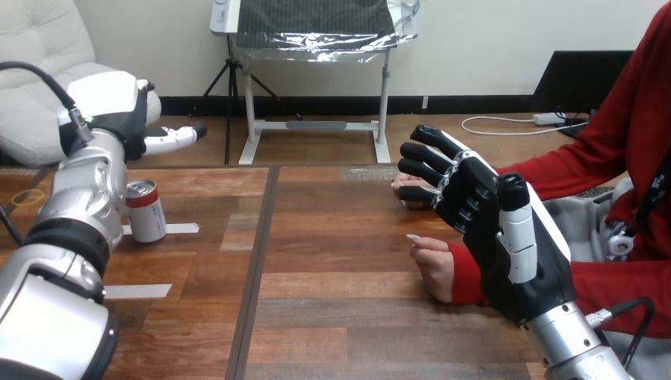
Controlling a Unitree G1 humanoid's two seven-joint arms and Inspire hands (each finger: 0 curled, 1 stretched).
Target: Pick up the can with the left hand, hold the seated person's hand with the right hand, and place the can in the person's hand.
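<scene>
1. wooden table [332,317] of brown planks runs across the view, with the can [146,210] standing upright on it at the left side.
2. the can is red with a pale band round its lower half and a silver top rim; whether it is opened, or what is inside, cannot be told.
3. two strips of white tape lie flat on the planks: one strip [183,228] just right of the can's base, the other strip [138,290] nearer the camera.
4. the left forearm [79,206] rises from the bottom left corner and passes just beside the can on its left side; whether it touches the can cannot be told.
5. the left hand [119,111] is raised beyond and above the can, apart from it, its white back shell showing; the finger that shows past the shell lies straight, pointing to the view's right, and the hand holds nothing.
6. the right hand [487,229] is lifted over the table's right side, palm toward the camera, spread wide with its fingers [431,162] straight and reaching up and to the left, gripping nothing.
7. the person's nearer hand [434,267], in a red cuff, rests curled on the table just left of the right hand's palm.
8. the person's farther hand [410,190] lies on the table behind the right hand's fingers; whether the two touch cannot be told.
</scene>
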